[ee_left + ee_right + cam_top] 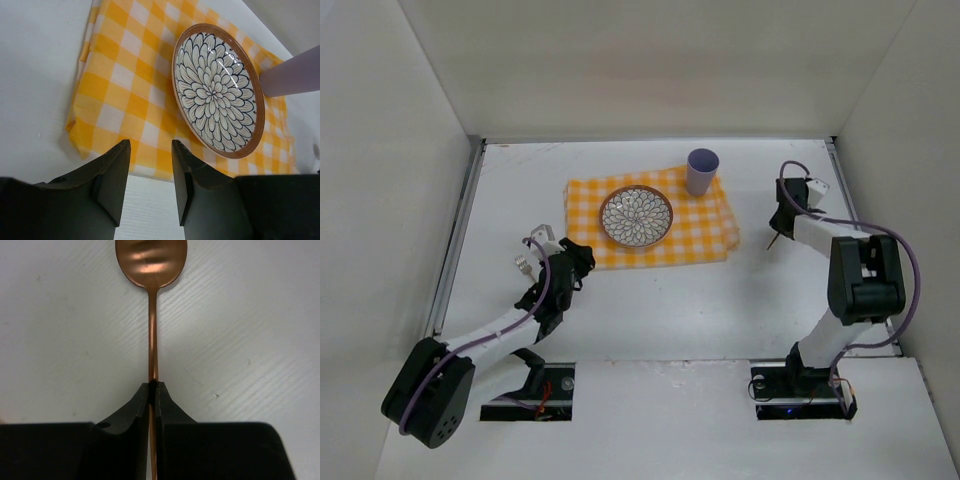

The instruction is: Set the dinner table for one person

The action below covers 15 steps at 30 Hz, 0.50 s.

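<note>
From my station the overhead view gives me the whole table (650,310): a wide matte white surface closed in by pale walls at the far end and on both sides, with both arm bases at its near edge. A yellow-and-white checked cloth (705,240) lies flat in the far middle of it. On the centre of the cloth sits a plate (636,216) with a brown rim and a dark petal pattern. A lavender cup (701,171) stands upright on the cloth's far edge, just beside the plate on its far right, and the two look apart.

My left hand (151,145) is released. Its two dark fingers stand apart with nothing between them, and through the gap I see the near edge of the cloth and bare white table. From above it sits off the near left corner of the cloth, pointing toward it.

My right hand (154,385) is clenched on a copper-coloured spoon (152,315), the fingertips pinching the thin handle partway along. The bowl points straight away from the hand and is partly cut off by the top of the wrist view. The spoon is over bare table to the right of the cloth, clear of its edge. I cannot tell whether the bowl touches the surface.
</note>
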Motion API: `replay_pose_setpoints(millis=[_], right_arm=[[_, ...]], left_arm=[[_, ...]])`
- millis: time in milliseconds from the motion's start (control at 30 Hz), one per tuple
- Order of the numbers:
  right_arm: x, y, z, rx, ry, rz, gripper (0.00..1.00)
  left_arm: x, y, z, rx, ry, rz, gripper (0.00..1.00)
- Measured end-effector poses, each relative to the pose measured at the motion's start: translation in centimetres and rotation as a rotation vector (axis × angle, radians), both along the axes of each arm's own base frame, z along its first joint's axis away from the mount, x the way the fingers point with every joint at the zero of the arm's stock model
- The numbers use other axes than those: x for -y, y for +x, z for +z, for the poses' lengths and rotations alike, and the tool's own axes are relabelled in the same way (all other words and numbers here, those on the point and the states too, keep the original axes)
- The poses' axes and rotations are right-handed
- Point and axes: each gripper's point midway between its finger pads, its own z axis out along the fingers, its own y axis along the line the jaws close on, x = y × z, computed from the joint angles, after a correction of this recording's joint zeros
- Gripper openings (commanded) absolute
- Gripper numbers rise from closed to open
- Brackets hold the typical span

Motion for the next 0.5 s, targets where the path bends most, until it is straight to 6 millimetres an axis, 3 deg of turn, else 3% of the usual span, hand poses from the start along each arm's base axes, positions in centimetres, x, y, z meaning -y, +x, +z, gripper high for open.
replay_pose_setpoints(millis=[100, 167, 300, 400, 500], right_arm=[[-0.7, -0.5, 3.0, 0.053, -0.02, 0.024, 0.06], [-2.3, -0.5, 5.9, 0.121, -0.038, 0.078, 0.06], [-8.9, -1.1, 10.3, 0.224, -0.05, 0.268, 0.06], [-14.5, -2.9, 10.3, 0.226, -0.043, 0.431, 0.06], [-18.9, -6.1, 8.4, 0.17, -0.043, 0.581, 0.06]], left_arm=[[0.1, 0.0, -0.1, -0.004, -0.004, -0.003, 0.36], [0.1, 0.0, -0.2, -0.005, -0.009, -0.004, 0.36], [0.1, 0.1, -0.1, -0.007, -0.019, -0.004, 0.36], [-0.1, 0.2, 0.2, 0.002, -0.027, 0.002, 0.36], [-0.2, 0.3, 0.6, 0.015, -0.036, 0.007, 0.36]])
